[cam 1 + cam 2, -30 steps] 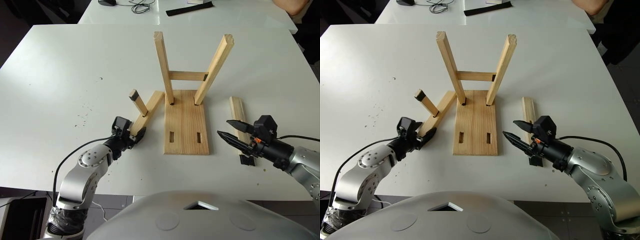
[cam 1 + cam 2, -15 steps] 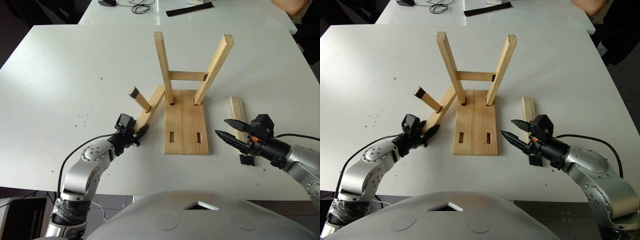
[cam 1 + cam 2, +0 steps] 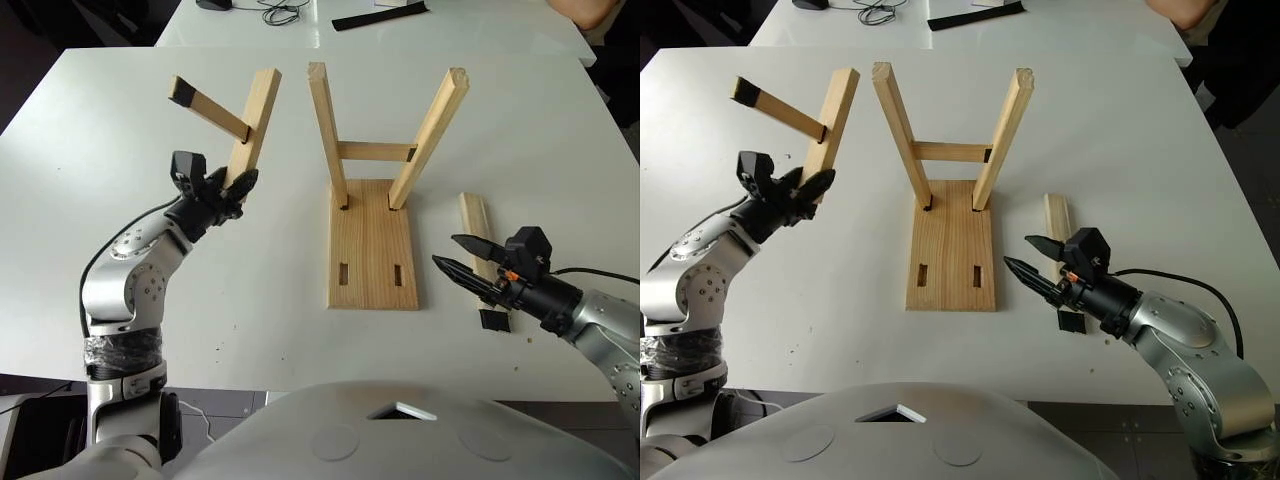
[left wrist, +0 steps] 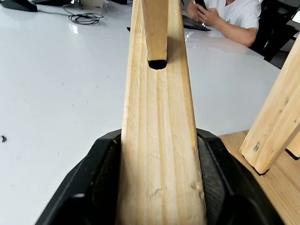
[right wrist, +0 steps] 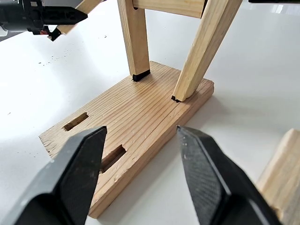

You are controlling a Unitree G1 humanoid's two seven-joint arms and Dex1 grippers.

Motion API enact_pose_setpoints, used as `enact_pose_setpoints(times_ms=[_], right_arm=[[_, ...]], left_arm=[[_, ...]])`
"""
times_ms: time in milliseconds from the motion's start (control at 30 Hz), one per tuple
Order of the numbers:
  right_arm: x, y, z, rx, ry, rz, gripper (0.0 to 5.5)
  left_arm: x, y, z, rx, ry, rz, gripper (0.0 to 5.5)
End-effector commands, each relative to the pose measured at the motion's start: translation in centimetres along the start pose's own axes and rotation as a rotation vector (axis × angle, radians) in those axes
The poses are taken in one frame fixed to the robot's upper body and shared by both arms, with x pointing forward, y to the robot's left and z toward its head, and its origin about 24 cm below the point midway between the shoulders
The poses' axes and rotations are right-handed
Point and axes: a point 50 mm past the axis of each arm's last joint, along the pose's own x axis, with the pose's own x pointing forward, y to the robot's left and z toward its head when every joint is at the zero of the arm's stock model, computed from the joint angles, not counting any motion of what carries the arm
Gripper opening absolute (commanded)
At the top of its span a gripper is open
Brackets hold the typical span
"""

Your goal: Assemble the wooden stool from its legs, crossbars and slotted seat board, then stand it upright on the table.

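While aloft in left pincer [image 3: 231, 186], leg [image 3: 254, 122]

The seat board [image 3: 370, 250] was laid mid-table [image 3: 120, 120], with two crossbar-joined legs [image 3: 328, 135] seated in its 12 o'clock slots. At its 10 o'clock a third leg [image 3: 252, 125] was held by the left gripper [image 3: 225, 190]; at 3 o'clock a loose leg [image 3: 472, 225] was laid, beside the right gripper [image 3: 446, 250].

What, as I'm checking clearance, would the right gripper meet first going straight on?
The right gripper would most likely meet the seat board, on its right side; height is unclear, so it might skim over.
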Motion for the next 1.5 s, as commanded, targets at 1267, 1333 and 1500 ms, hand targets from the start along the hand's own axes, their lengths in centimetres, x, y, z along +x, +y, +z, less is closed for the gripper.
enact_pose_setpoints(times_ms=[1267,1333,1500], right_arm=[[2.4,1.5,13.3,0.119,-0.180,0.772,3.79],[2.5,1.7,13.3,0.123,-0.182,0.778,3.79],[2.6,2.1,13.3,0.117,-0.184,0.783,3.79]], left_arm=[[-2.2,-12.6,4.4,-0.052,0.034,-1.159,2.04],[-2.0,-12.6,4.4,-0.051,0.025,-1.142,2.04],[-1.8,-12.6,4.2,-0.047,0.022,-1.121,2.04]])
